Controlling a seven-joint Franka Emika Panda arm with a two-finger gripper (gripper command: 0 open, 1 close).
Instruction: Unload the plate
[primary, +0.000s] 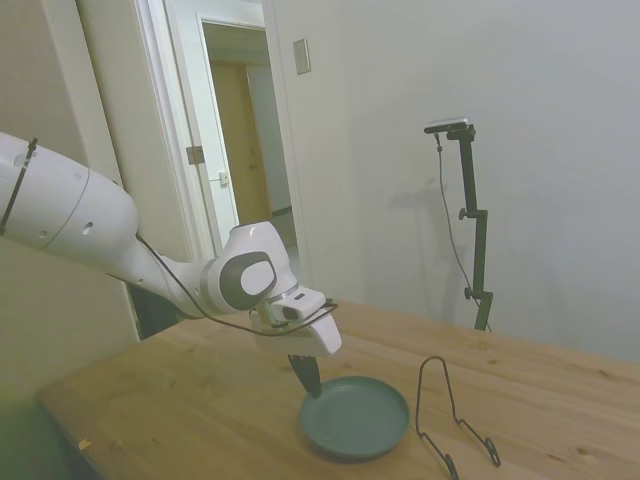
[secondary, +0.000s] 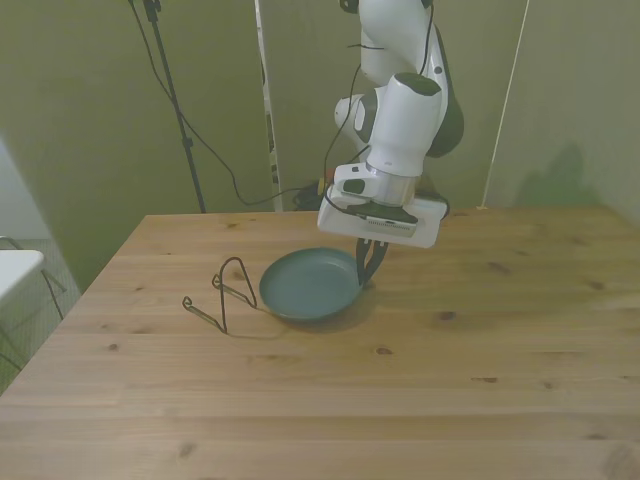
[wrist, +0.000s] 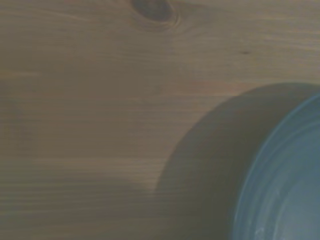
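The teal plate (primary: 356, 416) lies flat on the wooden bench (primary: 560, 385), face up, just beside the black wire stand (primary: 452, 418) but apart from it. The claw (primary: 311, 380) points down at the plate's rim, on the edge away from the stand. Its dark fingers (secondary: 369, 262) look pinched on that rim. From the wrist, the plate's curved edge (wrist: 280, 180) casts a shadow across bare wood grain.

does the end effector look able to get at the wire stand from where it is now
Probably yes. The end effector sits at the round teal plate's rim on the front view's right; the thin black wire stand stands just past the plate's opposite side, with only the low plate between.
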